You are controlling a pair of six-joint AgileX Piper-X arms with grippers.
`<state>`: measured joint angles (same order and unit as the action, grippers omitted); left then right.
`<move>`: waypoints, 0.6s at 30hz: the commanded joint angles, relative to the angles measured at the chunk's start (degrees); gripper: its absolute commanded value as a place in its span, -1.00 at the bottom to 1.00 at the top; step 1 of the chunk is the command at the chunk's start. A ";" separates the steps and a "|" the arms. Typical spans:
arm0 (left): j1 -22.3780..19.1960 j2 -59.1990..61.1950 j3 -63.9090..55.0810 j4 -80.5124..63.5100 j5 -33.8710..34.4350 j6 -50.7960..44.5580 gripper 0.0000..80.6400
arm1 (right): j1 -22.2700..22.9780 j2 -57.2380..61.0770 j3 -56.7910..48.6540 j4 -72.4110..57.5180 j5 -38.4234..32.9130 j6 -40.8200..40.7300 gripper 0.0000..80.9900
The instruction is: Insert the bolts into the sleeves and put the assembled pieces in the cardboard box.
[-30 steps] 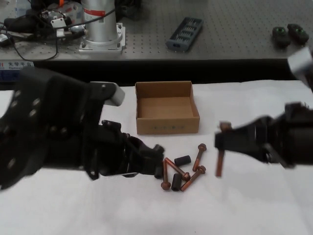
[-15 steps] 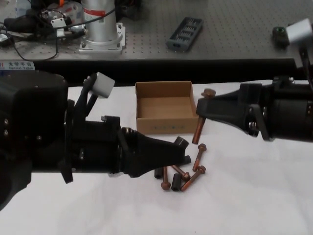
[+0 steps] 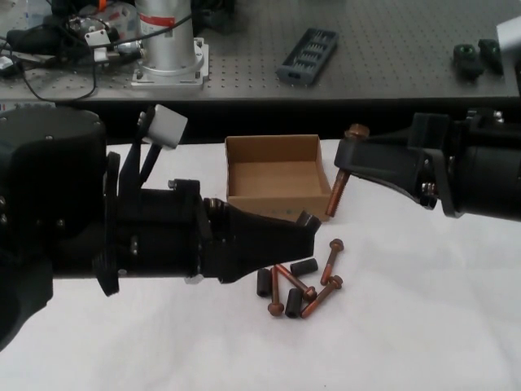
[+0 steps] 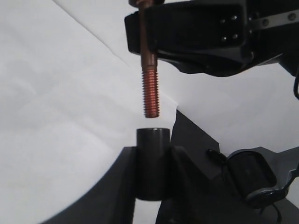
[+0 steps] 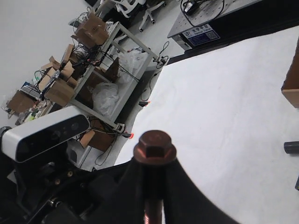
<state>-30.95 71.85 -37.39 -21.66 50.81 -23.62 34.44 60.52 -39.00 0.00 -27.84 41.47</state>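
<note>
Both arms have lifted off the loose pile within the last second. The left tool [image 3: 308,224] has carried its sleeve [image 3: 304,218] up and forward. The right tool [image 3: 346,159] has swung its bolt [image 3: 335,189] in from the right to hang over it.

Nearest me on the white table [image 3: 423,334] lie the loose bolts [image 3: 319,297] and loose sleeves [image 3: 293,303], touching or just beside one another.

Just beyond them the left tool is clamped on the sleeve. In my left wrist view the sleeve stands upright between the fingers [image 4: 124,186], open bore facing up.

The right tool is closed on the bolt just under its hexagonal head, threaded end down. The tip hangs just above the sleeve's mouth, apart from it, and the shank leans slightly.

Step in hand, as I judge it: insertion of the first bolt, aligned but not yet entered. My next move calls for squaring the shank to the bore, then a slow straight descent while the left arm does not move. An off-centre tip would catch the rim and could push the sleeve askew in its grip.

Beyond the two tools stands the cardboard box [image 3: 277,208], open side up, with no assembled piece on its floor that I can see.

Farthest off, a metal post [image 3: 167,41] stands on the rear table [image 3: 391,57].
</note>
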 commanded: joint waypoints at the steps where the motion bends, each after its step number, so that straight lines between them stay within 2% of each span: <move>1: -0.19 -0.61 -0.07 -3.78 0.99 -2.17 -0.98 | -0.30 0.25 -0.74 -1.32 -0.13 0.08 -0.95; 8: -0.19 -0.61 -0.07 -4.19 0.99 -2.54 -0.98 | -0.28 0.25 -0.74 -2.17 -0.24 1.36 -0.95; 14: -2.59 -0.61 -0.07 -4.19 0.99 -2.53 -0.98 | -0.28 0.25 -0.74 -3.75 -1.40 1.36 -0.95; 18: -3.65 -0.61 -0.07 -4.19 -2.35 -1.96 -0.98 | -0.28 0.25 -0.74 -3.74 -1.94 2.14 -0.95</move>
<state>-34.16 71.85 -37.39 -24.38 50.01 -25.50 34.44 60.52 -39.00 -2.65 -29.08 43.58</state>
